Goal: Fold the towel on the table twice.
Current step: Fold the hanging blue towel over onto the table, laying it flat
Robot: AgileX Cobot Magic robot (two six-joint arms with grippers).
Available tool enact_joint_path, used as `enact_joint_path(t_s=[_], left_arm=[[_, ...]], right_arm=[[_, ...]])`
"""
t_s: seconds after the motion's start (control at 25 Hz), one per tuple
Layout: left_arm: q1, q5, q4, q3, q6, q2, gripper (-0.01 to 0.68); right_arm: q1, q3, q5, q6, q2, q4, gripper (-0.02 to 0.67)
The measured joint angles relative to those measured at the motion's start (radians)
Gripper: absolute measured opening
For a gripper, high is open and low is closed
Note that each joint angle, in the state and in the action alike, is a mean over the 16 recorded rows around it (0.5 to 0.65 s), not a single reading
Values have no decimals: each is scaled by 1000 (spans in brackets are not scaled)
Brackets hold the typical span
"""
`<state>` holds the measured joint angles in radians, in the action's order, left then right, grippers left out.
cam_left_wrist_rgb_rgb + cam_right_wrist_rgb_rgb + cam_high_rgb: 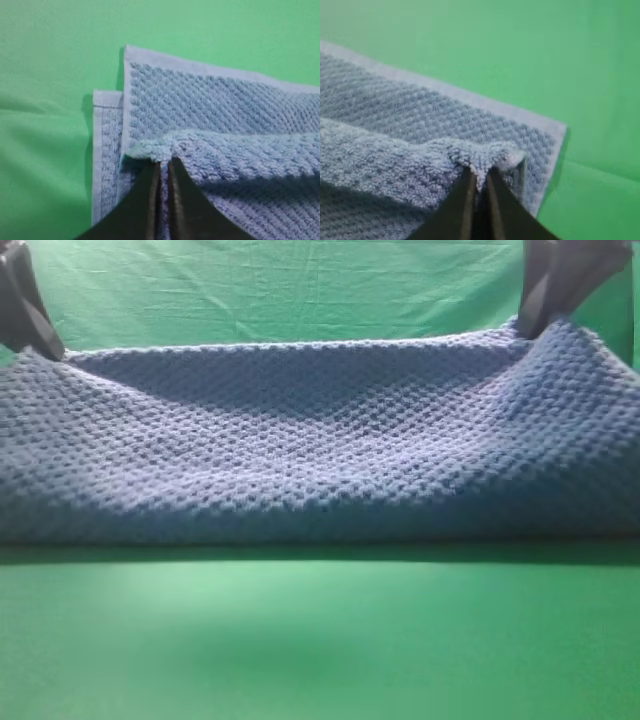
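Observation:
The blue-grey waffle-knit towel [320,450] lies across the green table [320,640], its near fold on the cloth and its far edge lifted at both corners. My left gripper [35,340] is shut on the towel's far left corner [150,152]. My right gripper [540,325] is shut on the far right corner [485,160]. The towel sags between the two grippers. In both wrist views a lower towel layer with a pale edge [125,100] [470,100] lies flat on the table under the held edge.
A wrinkled green backdrop curtain [300,290] hangs behind the table. Bare green table surface stretches in front of the towel [320,660] and beside its ends [45,125] [600,150].

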<state>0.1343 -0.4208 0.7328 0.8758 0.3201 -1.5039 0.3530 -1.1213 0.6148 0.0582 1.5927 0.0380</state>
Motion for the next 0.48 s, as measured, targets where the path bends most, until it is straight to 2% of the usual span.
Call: enact_joint_path(t_s=[0.48], left_arm=[[0,87,142,79,149,-138,0]], right_arm=[[-10,-111,-101,14,157,-16,0]])
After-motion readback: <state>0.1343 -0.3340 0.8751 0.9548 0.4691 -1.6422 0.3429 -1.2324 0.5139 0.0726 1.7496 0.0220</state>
